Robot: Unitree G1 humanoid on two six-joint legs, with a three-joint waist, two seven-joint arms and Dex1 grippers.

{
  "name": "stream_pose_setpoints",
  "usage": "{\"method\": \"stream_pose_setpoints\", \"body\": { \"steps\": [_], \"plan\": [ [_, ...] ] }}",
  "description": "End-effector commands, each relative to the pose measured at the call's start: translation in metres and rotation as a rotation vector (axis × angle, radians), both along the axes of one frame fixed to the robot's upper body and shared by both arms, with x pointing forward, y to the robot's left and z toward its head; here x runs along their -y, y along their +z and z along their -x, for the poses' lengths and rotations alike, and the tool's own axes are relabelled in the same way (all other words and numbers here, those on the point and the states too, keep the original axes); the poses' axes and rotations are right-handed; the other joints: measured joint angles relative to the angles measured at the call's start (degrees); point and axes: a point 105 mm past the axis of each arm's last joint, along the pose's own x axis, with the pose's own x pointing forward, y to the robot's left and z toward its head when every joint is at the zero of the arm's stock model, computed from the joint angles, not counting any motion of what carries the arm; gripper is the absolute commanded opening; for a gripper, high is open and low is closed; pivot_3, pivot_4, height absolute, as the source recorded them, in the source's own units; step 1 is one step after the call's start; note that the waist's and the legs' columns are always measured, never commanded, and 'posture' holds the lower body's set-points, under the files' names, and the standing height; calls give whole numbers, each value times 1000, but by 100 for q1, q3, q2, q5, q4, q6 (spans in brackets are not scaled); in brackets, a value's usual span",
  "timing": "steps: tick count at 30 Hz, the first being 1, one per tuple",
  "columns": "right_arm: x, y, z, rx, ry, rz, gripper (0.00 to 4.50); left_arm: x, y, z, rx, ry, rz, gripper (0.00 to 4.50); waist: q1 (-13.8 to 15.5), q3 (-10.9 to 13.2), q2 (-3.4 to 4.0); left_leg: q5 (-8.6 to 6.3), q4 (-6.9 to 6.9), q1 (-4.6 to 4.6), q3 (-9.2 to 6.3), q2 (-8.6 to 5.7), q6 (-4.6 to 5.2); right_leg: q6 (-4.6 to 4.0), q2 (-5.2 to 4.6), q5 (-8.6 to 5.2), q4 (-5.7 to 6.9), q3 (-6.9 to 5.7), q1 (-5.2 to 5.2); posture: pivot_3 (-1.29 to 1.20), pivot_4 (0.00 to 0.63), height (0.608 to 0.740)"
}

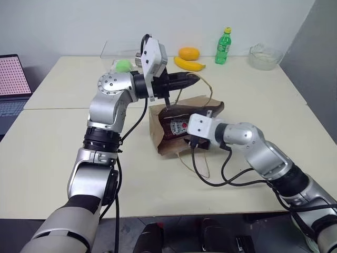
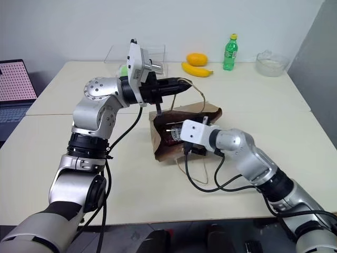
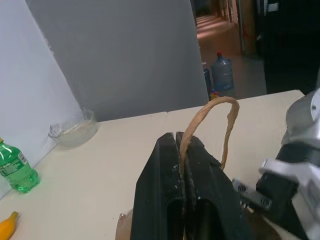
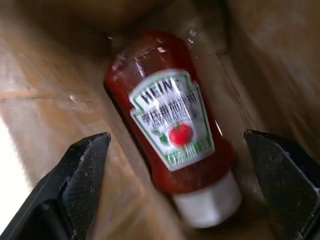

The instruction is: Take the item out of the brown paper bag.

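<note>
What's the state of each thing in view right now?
brown paper bag: on its side, mouth held open by one handle
ketchup bottle: lying inside the bag, cap on, not gripped
left gripper: jaws shut on the bag's handle
right gripper: jaws open either side of the bottle
green soda bottle: upright, capped

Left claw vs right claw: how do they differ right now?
The left claw is shut on the bag handle, holding it up; the right claw is wide open with nothing gripped. The left claw sits above the paper bag; the right claw is at the bag's mouth, either side of the ketchup bottle. Both have black fingers.
</note>
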Motion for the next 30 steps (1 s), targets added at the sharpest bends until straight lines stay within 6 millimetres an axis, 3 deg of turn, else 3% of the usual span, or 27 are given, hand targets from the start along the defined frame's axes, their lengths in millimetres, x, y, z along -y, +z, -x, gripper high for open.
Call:
{"method": "stream_pose_setpoints", "body": {
  "steps": [1,6,12,21,26,30],
  "plan": [
    [-10,3,-2,79,54,90,4478,-1,22,6,77,-6,47,0,-2,0,0,0,0,0,0,0,0,0,0,0,0,0,0,0,150,740],
    [-18,1,-16,149,44,182,4478,-2,23,5,80,1,51,0,-27,0,0,0,3,1,1,0,0,0,0,0,4,1,0,0,150,740],
    [-9,-7,-43,255,-4,361,4478,-1,21,5,79,0,53,0,-21,0,0,1,3,1,0,-2,-1,-1,0,0,3,1,-1,0,150,740],
    [-20,-21,-59,223,16,457,4478,-1,18,5,79,2,53,0,-51,0,1,2,2,1,4,0,-3,-2,0,1,10,4,-8,0,150,740],
    [-15,-36,-61,141,8,461,3252,-1,16,5,80,5,53,0,-74,0,1,1,3,10,4,0,-2,-2,0,2,12,5,1,0,150,740],
    [-16,-35,-59,140,31,436,3103,-3,15,3,78,17,53,0,-79,0,1,1,5,17,2,-1,-1,-2,0,2,13,5,8,0,150,740]
  ]
}}
